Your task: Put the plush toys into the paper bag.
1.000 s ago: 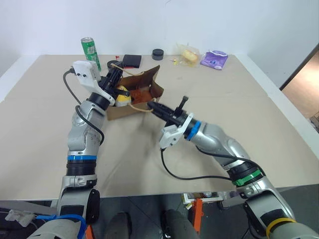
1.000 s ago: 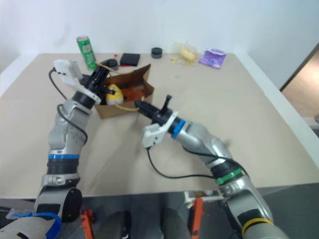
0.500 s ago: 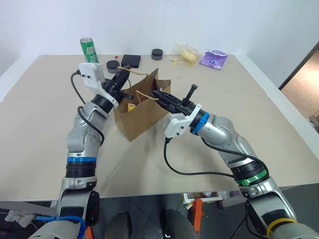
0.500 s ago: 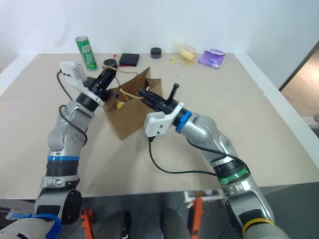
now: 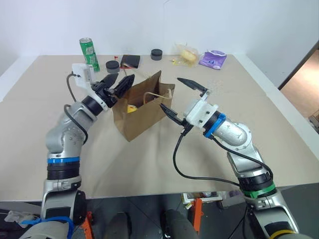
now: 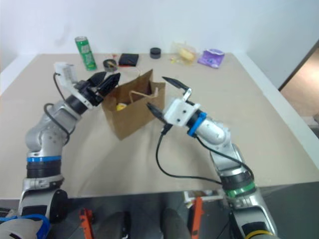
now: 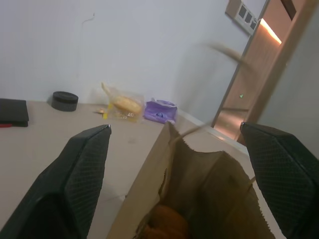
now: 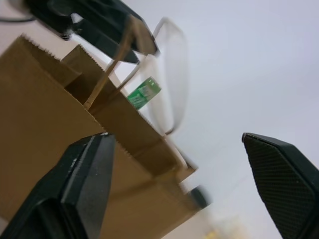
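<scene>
Table (image 5: 209,144) first: wide tan top, mostly bare in front.

Paper bag (image 5: 142,112) stands upright at centre, mouth up, long axis vertical, handles (image 5: 152,94) loose above the rim. It sits between the two claws and is free of both.

Left gripper (image 5: 118,83) at roughly 10 o'clock off the bag, fingers spread wide, nothing in them, tips just beside the rim. Right gripper (image 5: 182,97) at about 3 o'clock, jaws also fully apart and empty, lower finger near the bag's side wall. Left one looks the nearer to the bag mouth.

Plush toys: a yellow one (image 5: 130,107) shows inside the mouth; left wrist view shows something brown-orange (image 7: 167,224) at the bottom, probably the monkey, can't confirm. Judgement: both toys are likely in, task near done or done. The next move hinges on clearing the claws outward without snagging a handle and tipping the bag.

Clutter, all along the far edge at 11 to 1 o'clock, well apart from the bag:
- green can (image 5: 89,52)
- black wallet-like thing (image 5: 131,60)
- purple packet (image 5: 213,59)
- clear packet (image 5: 188,55)
- two small dark round lids (image 5: 157,53)

Nothing blocks either retreat path.
</scene>
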### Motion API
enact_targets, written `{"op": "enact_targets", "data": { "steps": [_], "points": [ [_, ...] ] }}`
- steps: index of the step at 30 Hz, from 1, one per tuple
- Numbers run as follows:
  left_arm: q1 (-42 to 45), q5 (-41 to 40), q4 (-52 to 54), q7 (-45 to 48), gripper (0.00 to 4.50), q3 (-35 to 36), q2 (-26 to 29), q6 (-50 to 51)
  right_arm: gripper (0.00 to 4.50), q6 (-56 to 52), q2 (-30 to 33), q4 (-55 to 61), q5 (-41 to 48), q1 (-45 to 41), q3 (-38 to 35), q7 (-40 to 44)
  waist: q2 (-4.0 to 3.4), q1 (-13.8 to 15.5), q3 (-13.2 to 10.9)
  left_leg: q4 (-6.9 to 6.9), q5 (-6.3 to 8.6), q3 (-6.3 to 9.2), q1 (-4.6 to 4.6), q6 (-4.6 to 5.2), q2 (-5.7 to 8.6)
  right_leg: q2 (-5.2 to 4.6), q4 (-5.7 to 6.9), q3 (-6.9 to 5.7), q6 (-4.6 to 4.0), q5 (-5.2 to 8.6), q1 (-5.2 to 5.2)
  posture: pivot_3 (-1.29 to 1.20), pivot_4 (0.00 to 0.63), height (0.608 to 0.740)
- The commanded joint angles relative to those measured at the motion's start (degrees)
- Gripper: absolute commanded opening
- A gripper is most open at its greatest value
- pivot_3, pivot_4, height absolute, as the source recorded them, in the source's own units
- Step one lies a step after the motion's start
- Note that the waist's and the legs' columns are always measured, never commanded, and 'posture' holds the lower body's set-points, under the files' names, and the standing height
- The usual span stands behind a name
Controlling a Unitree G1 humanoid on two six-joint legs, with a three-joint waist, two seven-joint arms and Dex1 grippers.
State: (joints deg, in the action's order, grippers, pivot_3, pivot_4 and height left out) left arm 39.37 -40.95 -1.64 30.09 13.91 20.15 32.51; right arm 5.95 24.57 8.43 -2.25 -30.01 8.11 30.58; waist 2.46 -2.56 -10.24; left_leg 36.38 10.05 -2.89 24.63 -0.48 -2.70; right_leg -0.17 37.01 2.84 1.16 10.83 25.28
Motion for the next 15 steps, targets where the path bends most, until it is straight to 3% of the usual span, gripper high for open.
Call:
{"op": "enact_targets", "data": {
  "steps": [1,3,4,5,6,9,11,13,15],
  "points": [
    [0.26,-7.65,3.01,4.29,4.43,1.91,3.80,8.63,4.50,-13.30,-2.17,6.81,10.85,2.28,-2.87,1.76,0.01,-0.01,0.00,0.00,0.00,0.00,0.01,0.00,-0.01,0.00,0.00,0.00,0.00,0.00,0.00,0.00,0.150,0.740],
    [-0.67,-11.22,3.10,7.17,4.48,2.35,6.43,13.40,4.26,-19.38,-3.18,7.67,13.19,3.66,-2.39,1.72,0.00,-0.03,0.00,0.00,0.00,0.00,0.00,0.00,-0.02,0.00,0.01,-0.01,-0.01,0.00,0.00,0.00,0.150,0.740],
    [-1.09,-12.34,3.19,8.35,4.50,2.46,7.55,14.95,3.98,-22.24,-3.44,8.16,13.93,4.10,-1.95,1.76,0.00,-0.09,0.00,0.00,0.00,-0.02,0.00,0.00,-0.02,-0.01,0.01,0.00,-0.09,0.05,0.01,0.00,0.150,0.740],
    [-1.46,-13.20,3.27,9.50,4.50,2.47,8.68,16.18,3.43,-23.88,-3.64,8.71,14.19,4.24,-1.31,1.89,0.00,-0.09,0.00,0.00,0.00,-0.03,-0.01,0.00,-0.03,-0.01,0.01,0.00,-0.22,0.13,0.01,0.00,0.150,0.740],
    [-1.93,-13.71,3.13,11.10,4.50,2.63,10.16,16.94,3.22,-28.77,-4.52,9.63,16.28,4.25,-0.73,1.70,0.00,-0.17,0.00,0.00,0.00,-0.02,-0.01,0.00,-0.02,-0.01,0.02,-0.01,-0.24,0.14,0.01,0.00,0.150,0.740],
    [-3.23,-7.54,0.92,15.89,4.50,1.61,14.52,10.32,1.45,-35.65,-7.58,9.87,17.81,2.47,1.68,0.86,0.00,-0.29,0.00,0.00,0.00,-0.04,-0.03,0.00,-0.10,0.06,0.05,-0.03,-0.38,0.14,0.07,0.00,0.150,0.740],
    [-3.37,-4.99,-0.78,17.83,4.50,1.39,15.98,7.25,0.51,-36.94,-9.08,9.07,17.59,0.82,2.44,0.52,-0.01,-0.17,-0.01,0.00,0.00,0.00,-0.05,0.00,-0.17,0.15,0.06,-0.06,-0.49,0.14,0.07,0.00,0.150,0.740],
    [-2.99,-3.73,-2.42,19.85,4.50,1.47,17.38,5.69,0.09,-37.53,-10.93,6.53,17.43,-1.73,3.56,0.70,-0.01,-0.14,-0.01,-0.01,0.00,0.04,-0.05,0.00,-0.19,0.16,0.10,-0.13,-0.55,0.16,0.08,0.00,0.150,0.740],
    [-3.39,-2.05,-3.12,22.91,4.50,0.26,18.73,4.16,0.09,-37.82,-13.24,2.79,17.56,-5.05,4.35,1.06,0.01,-0.15,0.00,0.01,0.00,0.03,-0.03,0.00,-0.19,0.15,0.10,-0.13,-0.54,0.16,0.07,0.00,0.150,0.740]
  ]
}}
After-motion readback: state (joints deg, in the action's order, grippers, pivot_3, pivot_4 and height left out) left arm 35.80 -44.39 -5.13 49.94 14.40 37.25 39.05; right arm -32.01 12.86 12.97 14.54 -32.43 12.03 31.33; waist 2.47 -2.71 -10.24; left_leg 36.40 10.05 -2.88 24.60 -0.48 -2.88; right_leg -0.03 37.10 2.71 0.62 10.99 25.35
